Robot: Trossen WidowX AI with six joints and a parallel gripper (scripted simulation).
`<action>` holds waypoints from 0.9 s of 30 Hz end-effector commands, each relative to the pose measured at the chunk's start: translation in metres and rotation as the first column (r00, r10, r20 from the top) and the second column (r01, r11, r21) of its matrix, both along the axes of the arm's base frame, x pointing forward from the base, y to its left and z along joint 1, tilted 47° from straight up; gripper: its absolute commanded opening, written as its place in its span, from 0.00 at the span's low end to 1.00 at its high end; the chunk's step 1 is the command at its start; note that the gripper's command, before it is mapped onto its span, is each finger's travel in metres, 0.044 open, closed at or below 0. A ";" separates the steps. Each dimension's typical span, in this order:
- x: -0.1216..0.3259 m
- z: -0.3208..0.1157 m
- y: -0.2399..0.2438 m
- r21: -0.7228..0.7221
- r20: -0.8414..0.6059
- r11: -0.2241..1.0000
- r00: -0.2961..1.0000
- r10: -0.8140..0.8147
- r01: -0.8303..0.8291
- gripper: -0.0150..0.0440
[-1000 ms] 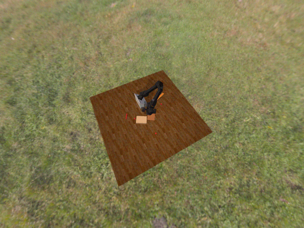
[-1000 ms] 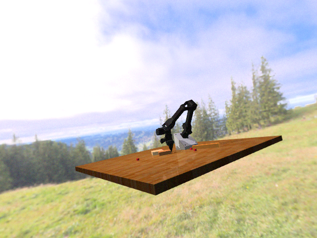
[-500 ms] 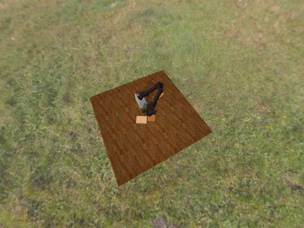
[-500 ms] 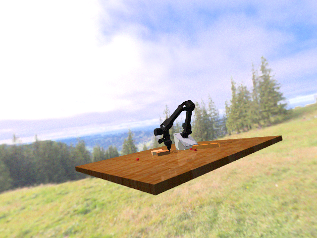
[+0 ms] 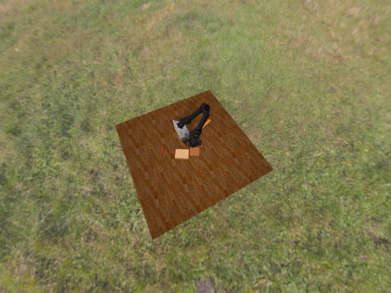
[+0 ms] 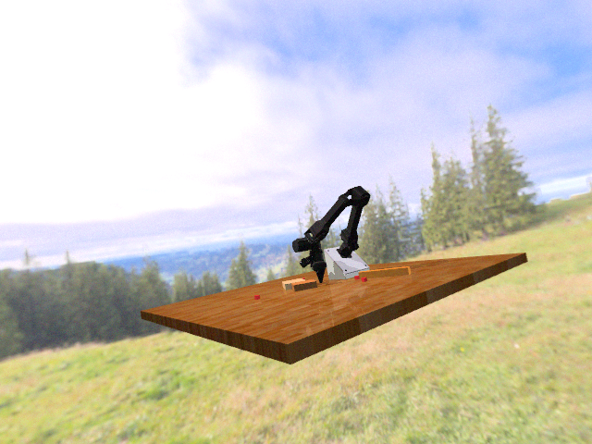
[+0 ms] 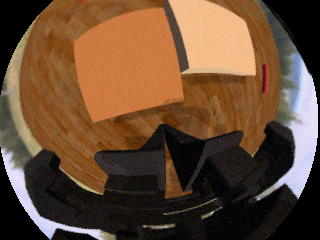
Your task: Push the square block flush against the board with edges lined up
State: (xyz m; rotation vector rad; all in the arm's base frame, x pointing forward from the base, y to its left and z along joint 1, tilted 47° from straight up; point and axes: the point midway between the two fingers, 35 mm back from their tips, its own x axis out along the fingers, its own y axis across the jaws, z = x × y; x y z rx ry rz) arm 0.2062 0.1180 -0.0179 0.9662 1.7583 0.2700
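The square block (image 5: pixel 194 151) (image 6: pixel 304 285) (image 7: pixel 130 65), orange-brown, lies flat on the table. The board (image 5: pixel 181 153) (image 6: pixel 289 282) (image 7: pixel 215 40), light tan, thicker and longer, lies flat beside it. In the wrist view the block's right side runs along the board's dark side; whether a thin gap remains I cannot tell. The block's near edge sticks out past the board's near edge, so these are not even. My gripper (image 6: pixel 320 280) (image 7: pixel 162 127) is shut and empty, tips low near the table, just short of the block's near edge by its right corner. The arm hides the tips in the top view.
A red stick (image 5: pixel 162 149) (image 7: pixel 265 78) and a small red cube (image 5: pixel 173 152) lie beyond the board. Another red cube (image 5: pixel 200 171) (image 6: pixel 257 297) lies past the block. An orange bar (image 5: pixel 207 123) (image 6: pixel 389 272) lies near the arm's light grey base (image 6: pixel 341 267).
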 end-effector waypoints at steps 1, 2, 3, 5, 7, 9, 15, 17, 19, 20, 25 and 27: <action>-0.006 0.002 0.002 0.000 -0.004 1.000 1.000 -0.001 0.001 0.25; -0.008 0.002 0.003 0.001 -0.004 1.000 1.000 -0.001 0.001 0.25; -0.009 0.003 0.003 0.001 -0.004 1.000 1.000 -0.001 0.001 0.25; -0.012 0.004 0.004 0.001 -0.005 1.000 1.000 -0.001 0.001 0.25; -0.015 0.005 0.005 0.001 -0.005 1.000 1.000 0.000 0.000 0.25; -0.018 0.006 0.006 0.001 -0.005 1.000 1.000 0.000 0.000 0.25; -0.017 0.012 -0.001 -0.005 -0.002 1.000 1.000 0.000 0.000 0.25; -0.013 0.028 -0.020 -0.006 -0.003 1.000 1.000 -0.001 0.001 0.25; -0.012 0.042 -0.033 -0.002 -0.004 1.000 1.000 0.000 0.000 0.25; -0.012 0.044 -0.034 -0.001 -0.005 1.000 1.000 0.000 0.000 0.25; -0.007 0.045 -0.032 0.001 0.009 1.000 1.000 0.012 -0.012 0.25; 0.009 0.049 -0.027 0.006 0.046 0.999 0.998 0.047 -0.047 0.25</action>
